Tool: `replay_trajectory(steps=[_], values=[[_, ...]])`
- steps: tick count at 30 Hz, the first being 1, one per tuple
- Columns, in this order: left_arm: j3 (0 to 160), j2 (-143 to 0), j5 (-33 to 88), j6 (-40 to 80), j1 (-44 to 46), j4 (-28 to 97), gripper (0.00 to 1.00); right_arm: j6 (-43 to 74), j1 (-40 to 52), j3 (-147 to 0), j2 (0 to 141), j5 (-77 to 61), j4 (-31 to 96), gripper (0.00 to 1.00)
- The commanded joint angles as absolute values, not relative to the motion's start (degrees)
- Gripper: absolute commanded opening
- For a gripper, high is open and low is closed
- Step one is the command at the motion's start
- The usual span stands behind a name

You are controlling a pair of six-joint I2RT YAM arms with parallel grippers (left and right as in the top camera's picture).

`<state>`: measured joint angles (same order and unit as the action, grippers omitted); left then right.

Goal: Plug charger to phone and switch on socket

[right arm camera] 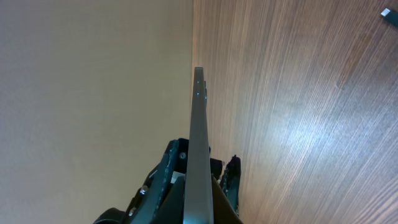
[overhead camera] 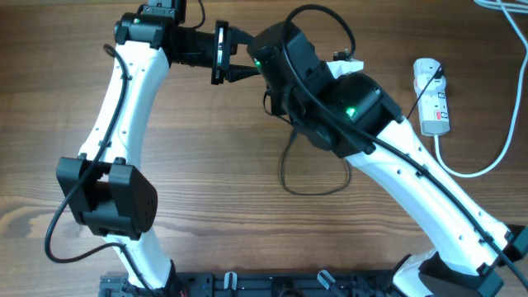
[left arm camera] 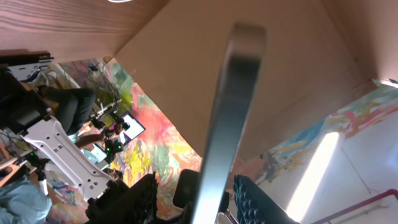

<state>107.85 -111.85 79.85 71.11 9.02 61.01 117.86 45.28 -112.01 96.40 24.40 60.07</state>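
Observation:
The phone (right arm camera: pixel 198 124) shows edge-on as a thin grey slab, lifted off the table. My right gripper (right arm camera: pixel 200 167) is shut on its lower end. In the left wrist view the same slab (left arm camera: pixel 227 112) stands between the fingers of my left gripper (left arm camera: pixel 199 202), which is open with a clear gap on one side. In the overhead view the two grippers meet at the top centre, left gripper (overhead camera: pixel 243 56); the phone is hidden there. The charger's black cable (overhead camera: pixel 289 173) loops on the table under my right arm; its tip is hidden. The socket (overhead camera: pixel 433 99) lies at the right.
A thick white cable (overhead camera: pixel 495 157) curves from the socket along the right edge. A small dark object (right arm camera: pixel 392 15) lies on the wood at the corner of the right wrist view. Both arm bases stand at the front edge.

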Motion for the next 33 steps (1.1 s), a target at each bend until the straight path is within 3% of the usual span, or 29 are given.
replay_trajectory(steps=[1,12,14,15,20,22,24,27,33], values=[[108.81,-110.15,82.46,71.42,9.17,61.01,0.42,118.69,45.01,-113.14,95.81,24.12,59.35,0.05],[108.81,-110.15,82.41,71.4,9.17,60.99,0.31,118.67,45.01,-113.14,97.03,24.1,59.31,0.05],[108.81,-110.15,82.39,71.42,9.17,60.99,0.26,118.67,45.01,-113.14,97.03,24.1,59.13,0.05],[108.81,-110.15,82.41,71.42,9.17,61.01,0.18,118.67,45.01,-113.12,97.03,24.1,59.13,0.05],[108.81,-110.15,82.41,71.42,9.17,61.01,0.09,117.45,45.04,-113.14,97.01,24.1,59.22,0.17],[108.81,-110.15,82.41,71.37,9.17,61.01,0.04,115.5,45.01,-113.14,96.95,24.38,59.16,0.31],[108.81,-110.15,82.37,71.16,9.15,60.99,0.04,112.49,45.01,-113.14,96.75,25.28,59.16,0.54],[108.81,-110.15,80.2,70.76,9.15,60.73,0.04,104.64,45.01,-113.14,95.26,28.97,59.16,0.8],[108.81,-110.15,70.85,65.39,8.86,60.38,0.04,84.25,44.38,-113.14,88.31,38.44,59.86,1.0]])
